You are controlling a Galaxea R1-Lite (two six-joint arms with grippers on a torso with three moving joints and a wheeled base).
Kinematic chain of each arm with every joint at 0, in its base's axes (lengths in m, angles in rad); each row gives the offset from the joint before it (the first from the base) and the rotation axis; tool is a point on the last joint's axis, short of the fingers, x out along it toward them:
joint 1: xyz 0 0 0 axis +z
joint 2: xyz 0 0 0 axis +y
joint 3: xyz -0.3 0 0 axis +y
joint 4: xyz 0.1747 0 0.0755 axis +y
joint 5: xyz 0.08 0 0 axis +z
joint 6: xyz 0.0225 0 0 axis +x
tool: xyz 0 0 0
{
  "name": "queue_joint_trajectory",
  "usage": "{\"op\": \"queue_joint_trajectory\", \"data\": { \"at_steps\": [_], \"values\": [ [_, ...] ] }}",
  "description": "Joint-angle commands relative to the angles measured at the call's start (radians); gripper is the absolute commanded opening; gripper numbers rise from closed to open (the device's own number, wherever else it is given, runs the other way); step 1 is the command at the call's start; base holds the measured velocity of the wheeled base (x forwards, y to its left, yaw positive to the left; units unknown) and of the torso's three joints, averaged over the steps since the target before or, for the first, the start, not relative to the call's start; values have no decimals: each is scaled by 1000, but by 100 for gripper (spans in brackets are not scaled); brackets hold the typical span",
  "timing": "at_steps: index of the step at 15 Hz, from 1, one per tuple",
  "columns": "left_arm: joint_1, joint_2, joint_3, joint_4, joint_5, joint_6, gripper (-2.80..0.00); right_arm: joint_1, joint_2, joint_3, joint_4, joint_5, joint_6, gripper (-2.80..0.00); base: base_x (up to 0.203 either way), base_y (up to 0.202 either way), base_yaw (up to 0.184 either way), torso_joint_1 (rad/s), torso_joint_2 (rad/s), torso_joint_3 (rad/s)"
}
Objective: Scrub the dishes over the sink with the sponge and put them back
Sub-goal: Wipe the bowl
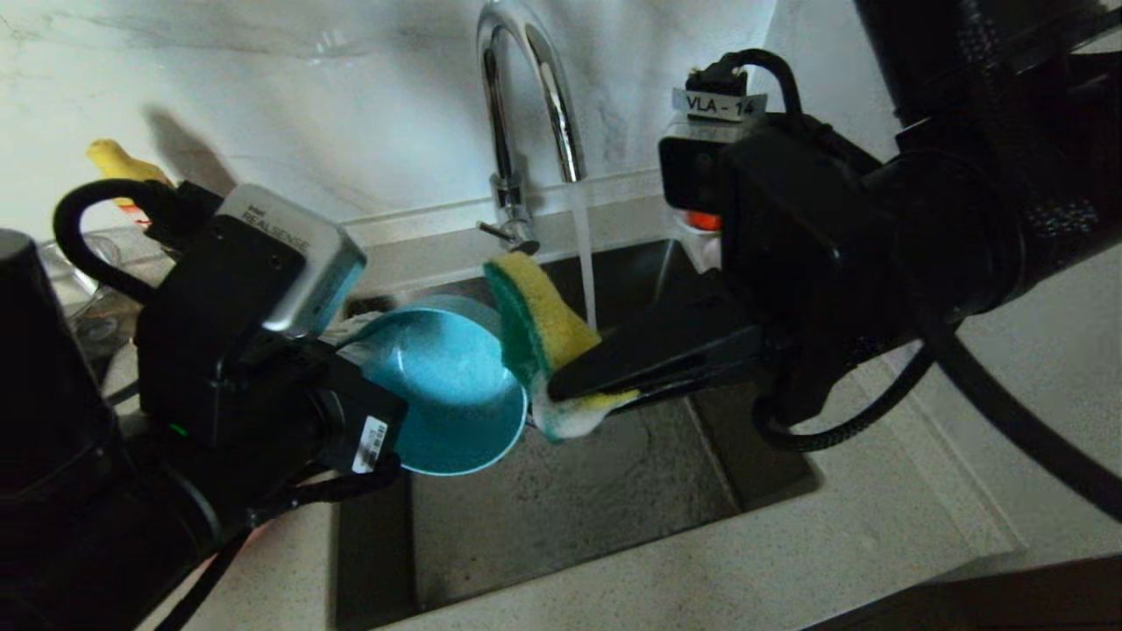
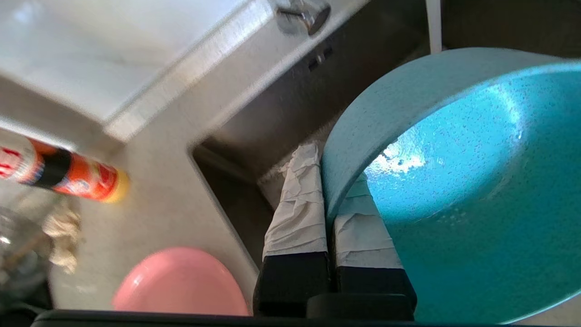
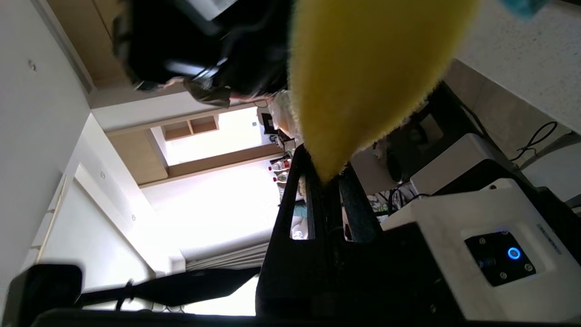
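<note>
My left gripper (image 2: pixel 329 181) is shut on the rim of the teal-blue bowl (image 2: pixel 454 181), one taped finger inside and one outside. The bowl (image 1: pixel 447 386) hangs tilted over the left part of the sink (image 1: pixel 570 508), its opening facing up and toward the front. My right gripper (image 1: pixel 570 386) is shut on the lower end of the sponge (image 1: pixel 539 324), which stands upright with its green face against the bowl's right rim. In the right wrist view the yellow foam of the sponge (image 3: pixel 363 68) fills the space beyond the right gripper (image 3: pixel 327 175). The pink plate (image 2: pixel 181 284) lies on the counter left of the sink.
Water runs from the chrome tap (image 1: pixel 526 88) into the sink just behind the sponge. An orange-labelled bottle (image 2: pixel 68 175) and a beige cloth scrap (image 2: pixel 63 236) lie on the counter at the left. A yellow object (image 1: pixel 118 162) sits by the back wall.
</note>
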Motion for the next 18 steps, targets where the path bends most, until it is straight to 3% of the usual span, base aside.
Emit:
{"op": "queue_joint_trajectory", "data": {
  "at_steps": [1,5,8,11,16,18],
  "values": [
    [3,20,14,-2,4,-23,-280,2,-69,5,24,5,3,-280,0,0,0,0,0,0],
    [9,81,6,-3,5,-120,-280,-3,-159,21,42,4,1,-280,0,0,0,0,0,0],
    [10,88,20,-1,4,-150,-280,-39,-215,30,40,-5,1,-280,0,0,0,0,0,0],
    [15,119,45,19,7,-273,-280,-72,-260,29,37,-9,-1,-280,0,0,0,0,0,0],
    [54,202,-34,206,-2,-480,-280,-214,-311,32,37,-6,-15,-280,0,0,0,0,0,0],
    [70,238,-82,258,-34,-543,-280,-249,-320,35,37,-3,-17,-280,0,0,0,0,0,0]
  ]
}}
